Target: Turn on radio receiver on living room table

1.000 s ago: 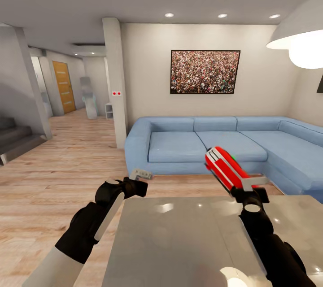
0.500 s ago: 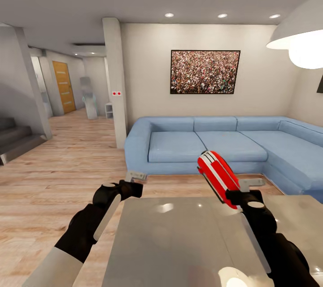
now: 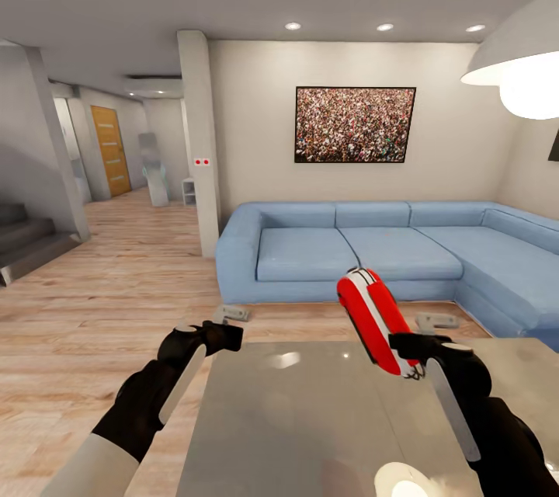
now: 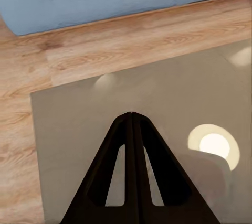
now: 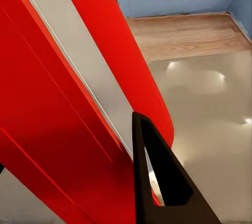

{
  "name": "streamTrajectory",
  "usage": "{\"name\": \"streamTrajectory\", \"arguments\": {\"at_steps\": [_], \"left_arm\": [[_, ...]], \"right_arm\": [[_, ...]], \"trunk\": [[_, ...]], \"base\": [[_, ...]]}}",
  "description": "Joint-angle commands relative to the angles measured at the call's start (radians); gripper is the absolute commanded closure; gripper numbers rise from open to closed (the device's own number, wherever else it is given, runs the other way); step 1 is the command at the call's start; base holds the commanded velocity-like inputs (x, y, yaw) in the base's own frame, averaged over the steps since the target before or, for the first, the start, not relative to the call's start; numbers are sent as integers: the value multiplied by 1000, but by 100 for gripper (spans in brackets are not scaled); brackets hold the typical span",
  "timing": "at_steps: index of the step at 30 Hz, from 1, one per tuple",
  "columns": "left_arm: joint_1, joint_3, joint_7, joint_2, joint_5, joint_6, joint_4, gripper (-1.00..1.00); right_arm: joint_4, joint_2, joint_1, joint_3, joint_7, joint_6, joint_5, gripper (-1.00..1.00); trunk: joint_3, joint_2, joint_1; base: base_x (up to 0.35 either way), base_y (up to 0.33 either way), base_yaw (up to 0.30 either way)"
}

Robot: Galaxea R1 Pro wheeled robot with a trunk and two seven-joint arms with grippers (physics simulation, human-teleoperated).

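Your right tool (image 3: 410, 357) is clamped on the radio receiver (image 3: 374, 319), holding it up off the counter (image 3: 310, 419), tilted, top end leaning toward the blue sofa (image 3: 388, 248). In the right wrist view the red-and-white shell (image 5: 79, 103) sits tight against one dark finger (image 5: 163, 182). It looks like a rigid, smooth plastic box, probably light; a glossy rounded shell can slip or twist in a pinch, so grip across the flat sides low on the body, clear of the dial. Dial and slot aren't visible here, so you'll likely need to turn it or bring the other arm in. The right arm reaches forward over the counter's right part, wrist bent up. The left tool (image 4: 131, 124) is pressed together, empty, hovering over the counter's far left corner, left arm low and stretched forward.
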Motion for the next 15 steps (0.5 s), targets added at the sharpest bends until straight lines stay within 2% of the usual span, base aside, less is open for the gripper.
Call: {"name": "streamTrajectory", "arguments": {"at_steps": [1,10,15], "left_arm": [[1,0,0,6,1,-1,3,100],[8,1,1,17,2,-2,9,100],[13,38,1,18,2,-2,13,100]], "right_arm": [[0,0,-1,0,0,7,-1,100],[1,1,-1,-1,1,37,-33,100],[2,3,-1,-1,1,42,-39,100]], "trunk": [[0,0,0],[0,0,0],[0,0,0]], "base": [[0,0,0],[0,0,0],[0,0,0]]}}
